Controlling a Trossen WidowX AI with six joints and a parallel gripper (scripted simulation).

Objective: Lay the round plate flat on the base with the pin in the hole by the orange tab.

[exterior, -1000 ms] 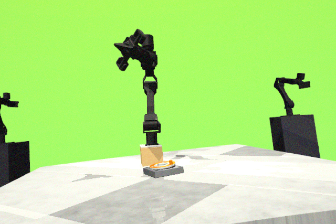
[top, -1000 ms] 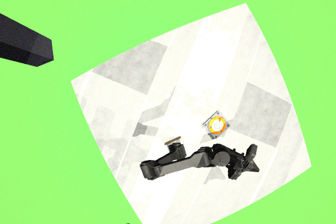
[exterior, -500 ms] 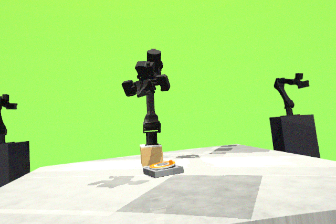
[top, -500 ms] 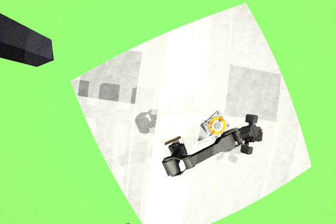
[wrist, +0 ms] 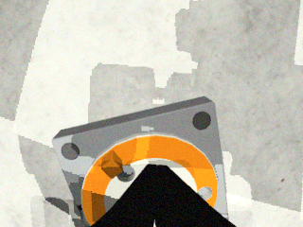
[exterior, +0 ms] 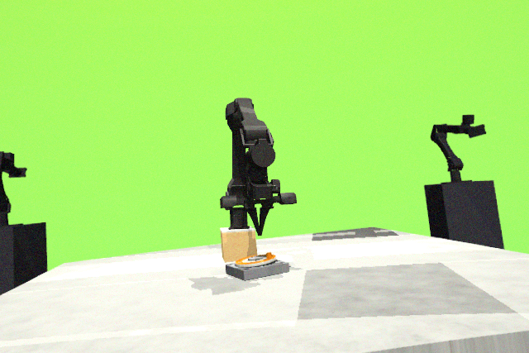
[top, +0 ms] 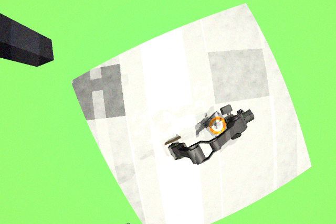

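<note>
The round plate, white with an orange ring, sits on the grey square base. In the exterior view it looks tilted, higher on the side of its orange tab. In the wrist view the tab is left of the fingers, with a grey round spot beside it. A pale round spot shows at the ring's right; I cannot tell whether it is the pin. My gripper is shut and empty, above the plate without touching it. The fingers hide the plate's middle.
A tan block stands behind the base, close to the arm's foot. Dark bolt-like discs mark the base's corners. Two other arms stand on dark pedestals beyond the table. Shadows and grey patches cross the table top.
</note>
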